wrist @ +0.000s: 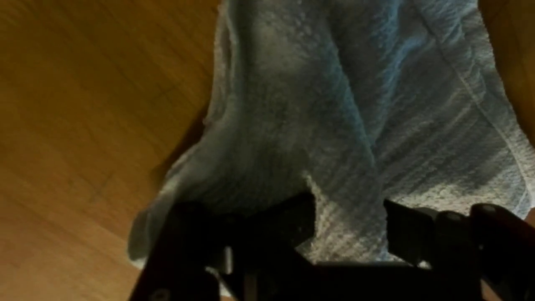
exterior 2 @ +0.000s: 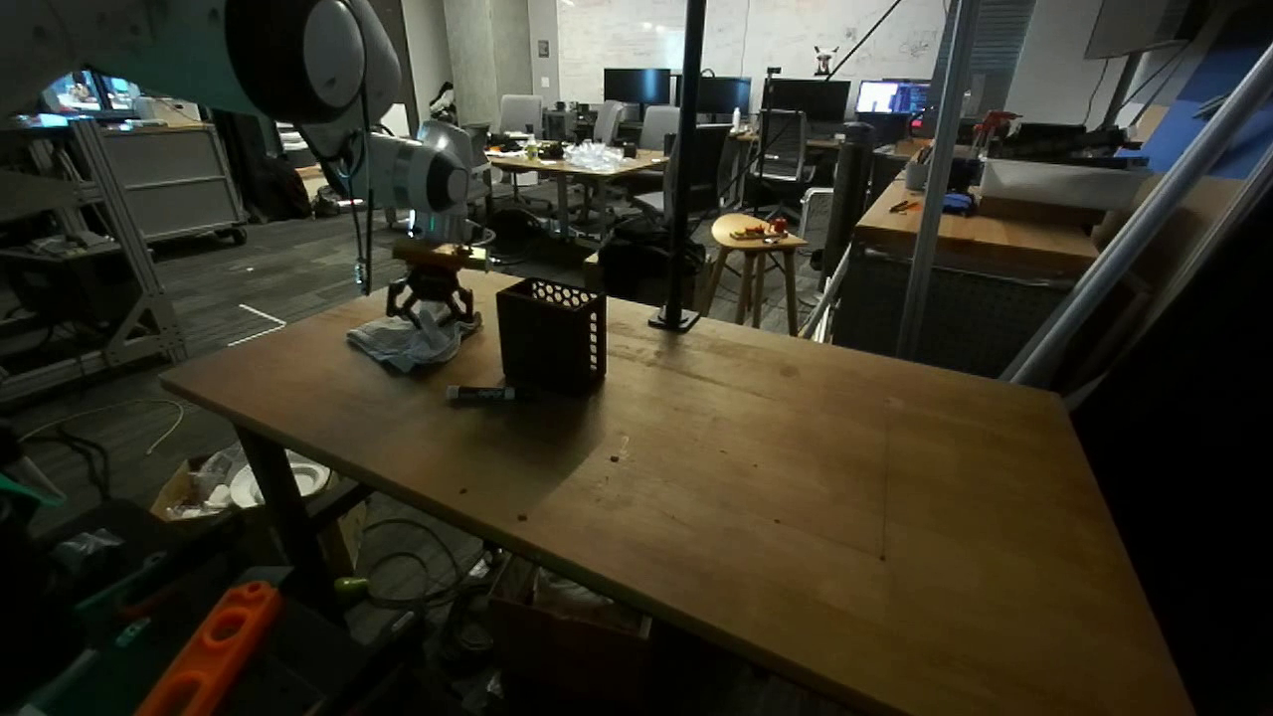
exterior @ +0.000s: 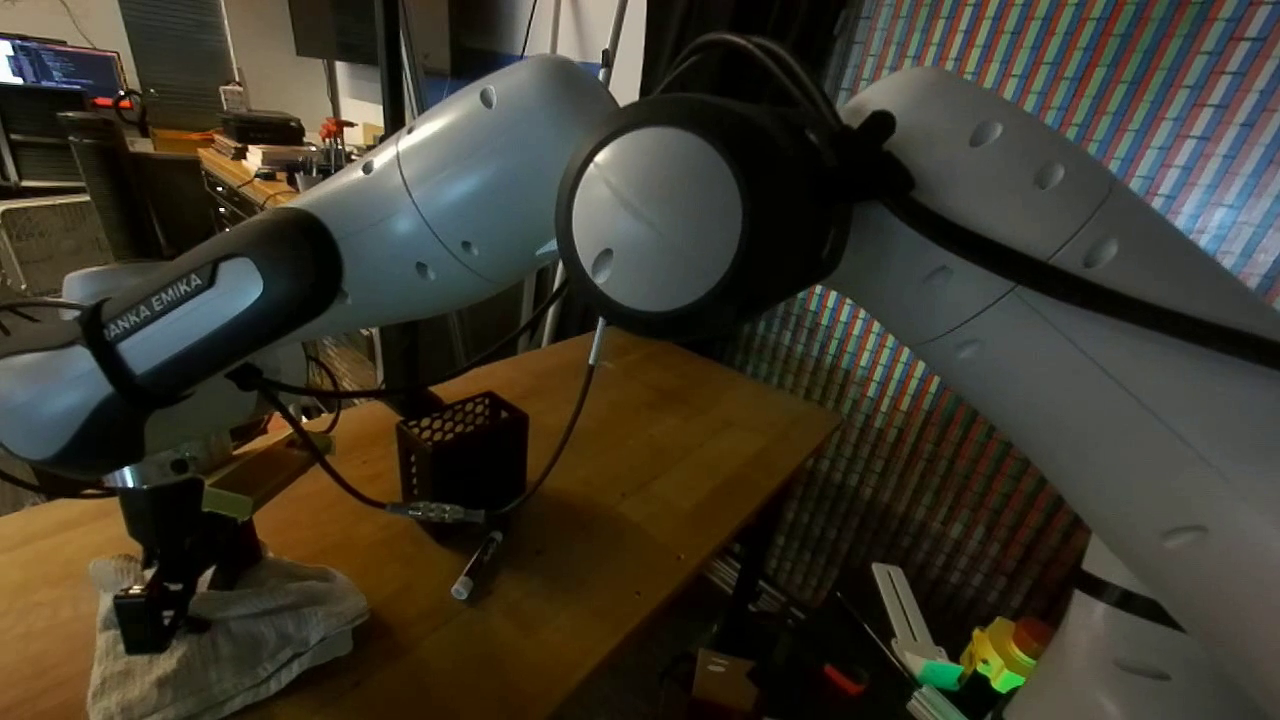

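A crumpled grey-white cloth (wrist: pixel 271 125) lies on the wooden table, and in the wrist view its folds run up from between the dark fingers (wrist: pixel 288 221). My gripper (wrist: pixel 350 225) points down over it with the jaws partly apart, and a raised fold fills the gap. Whether both pads press on that fold is hard to see in the dark picture. In both exterior views the gripper (exterior: pixel 190 600) (exterior 2: pixel 435 313) is down at the cloth (exterior: pixel 280 625) (exterior 2: pixel 398 343), its fingers spread. Part of the cloth is hidden under the gripper.
Beside the cloth stands a black perforated basket (exterior: pixel 465 470) (exterior 2: pixel 549 338). A marker (exterior: pixel 477 567) (exterior 2: pixel 480 394) lies on the table (exterior 2: pixel 776 477) by its foot. A cable (exterior: pixel 560 440) droops from the arm near the basket. A black post (exterior 2: pixel 681 219) rises at a table edge.
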